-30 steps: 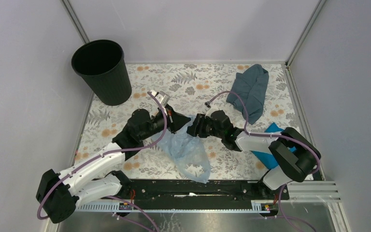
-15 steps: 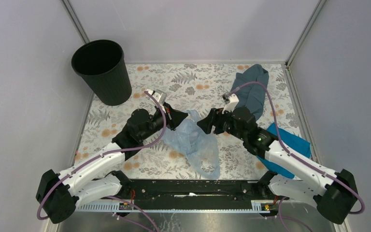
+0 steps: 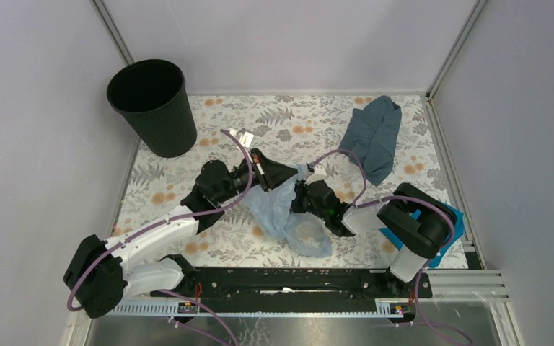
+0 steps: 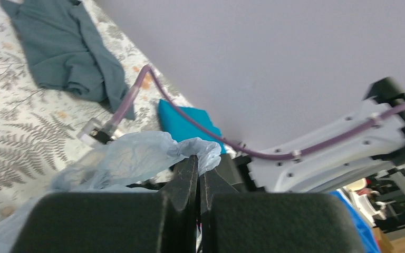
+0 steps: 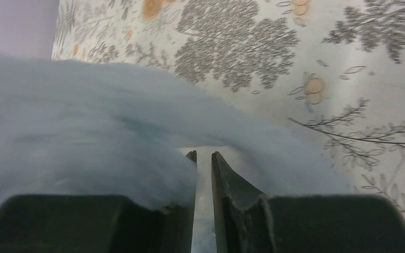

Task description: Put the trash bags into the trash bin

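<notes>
The pale blue trash bag [image 3: 288, 216] hangs loosely over the floral mat between my two arms. My left gripper [image 3: 293, 175] is shut on its upper edge; in the left wrist view the film [image 4: 137, 154] bulges out over the closed tips of the left gripper [image 4: 199, 159]. My right gripper [image 3: 301, 200] is pushed into the bag from the right. In the right wrist view the bag [image 5: 84, 121] drapes over the left finger, and the right gripper [image 5: 204, 154] stands nearly shut with film in the narrow gap. The black ribbed trash bin [image 3: 151, 104] stands upright at the far left corner, apart from both grippers.
A dull grey-blue cloth [image 3: 374, 137] lies at the back right, also in the left wrist view [image 4: 68, 47]. A bright blue cloth [image 3: 443, 223] lies under the right arm. Grey walls close in the mat [image 3: 274, 119] on three sides.
The right arm has pulled back and folded, bringing its gripper low into the bag. The bag still hangs loosely, its lower end shifted slightly. The left gripper has moved slightly right, still holding.
</notes>
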You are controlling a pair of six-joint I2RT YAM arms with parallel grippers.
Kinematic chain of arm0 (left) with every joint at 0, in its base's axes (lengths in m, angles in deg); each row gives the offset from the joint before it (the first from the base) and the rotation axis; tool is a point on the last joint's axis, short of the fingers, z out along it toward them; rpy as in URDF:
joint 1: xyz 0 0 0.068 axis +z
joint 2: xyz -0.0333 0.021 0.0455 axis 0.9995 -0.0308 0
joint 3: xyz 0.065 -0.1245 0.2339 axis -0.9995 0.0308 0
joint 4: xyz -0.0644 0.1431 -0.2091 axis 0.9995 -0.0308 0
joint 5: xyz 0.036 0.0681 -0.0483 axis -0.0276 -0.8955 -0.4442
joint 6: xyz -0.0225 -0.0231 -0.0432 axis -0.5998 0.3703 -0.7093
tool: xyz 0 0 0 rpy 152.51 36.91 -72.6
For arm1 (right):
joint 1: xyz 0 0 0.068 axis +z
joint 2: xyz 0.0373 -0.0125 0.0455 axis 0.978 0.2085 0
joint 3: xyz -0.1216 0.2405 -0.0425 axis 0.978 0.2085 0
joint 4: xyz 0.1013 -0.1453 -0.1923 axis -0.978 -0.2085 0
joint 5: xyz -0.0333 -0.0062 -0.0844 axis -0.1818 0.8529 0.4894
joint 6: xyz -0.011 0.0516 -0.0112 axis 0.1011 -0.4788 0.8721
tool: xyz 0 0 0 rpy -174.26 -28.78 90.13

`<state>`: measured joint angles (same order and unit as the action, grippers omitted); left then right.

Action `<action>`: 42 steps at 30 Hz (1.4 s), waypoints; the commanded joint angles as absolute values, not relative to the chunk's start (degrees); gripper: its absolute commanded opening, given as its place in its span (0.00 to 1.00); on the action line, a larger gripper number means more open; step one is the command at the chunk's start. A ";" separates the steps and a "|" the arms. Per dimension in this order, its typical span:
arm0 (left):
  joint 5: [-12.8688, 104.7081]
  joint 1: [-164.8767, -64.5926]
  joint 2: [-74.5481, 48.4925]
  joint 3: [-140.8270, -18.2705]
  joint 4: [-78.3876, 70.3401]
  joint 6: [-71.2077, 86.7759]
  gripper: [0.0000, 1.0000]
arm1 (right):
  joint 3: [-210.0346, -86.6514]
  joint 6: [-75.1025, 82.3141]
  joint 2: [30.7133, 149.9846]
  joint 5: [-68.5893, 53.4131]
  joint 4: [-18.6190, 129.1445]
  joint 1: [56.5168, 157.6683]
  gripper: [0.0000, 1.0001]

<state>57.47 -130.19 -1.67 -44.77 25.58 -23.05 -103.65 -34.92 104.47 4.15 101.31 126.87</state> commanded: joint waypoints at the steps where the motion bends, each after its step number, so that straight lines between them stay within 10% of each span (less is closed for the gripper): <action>1: 58.81 -129.11 4.34 -43.09 33.41 -26.88 0.00 | -103.71 -36.45 102.68 11.32 115.06 126.77 0.26; 15: 51.25 -126.13 11.08 -41.48 20.07 -12.95 0.00 | -113.69 -16.10 72.38 13.11 51.80 125.60 0.99; 22: 42.72 -126.15 11.98 -35.21 22.05 -13.27 0.00 | -123.75 -20.28 71.34 10.48 22.83 125.05 1.00; 42: 41.31 -126.13 17.69 -24.00 29.77 -19.76 0.00 | -108.46 -78.33 71.49 6.00 19.80 127.61 0.97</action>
<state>40.75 -126.41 16.40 -24.94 24.33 -18.39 -109.92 -67.58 69.80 6.51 18.71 126.08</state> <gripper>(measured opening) 0.008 0.970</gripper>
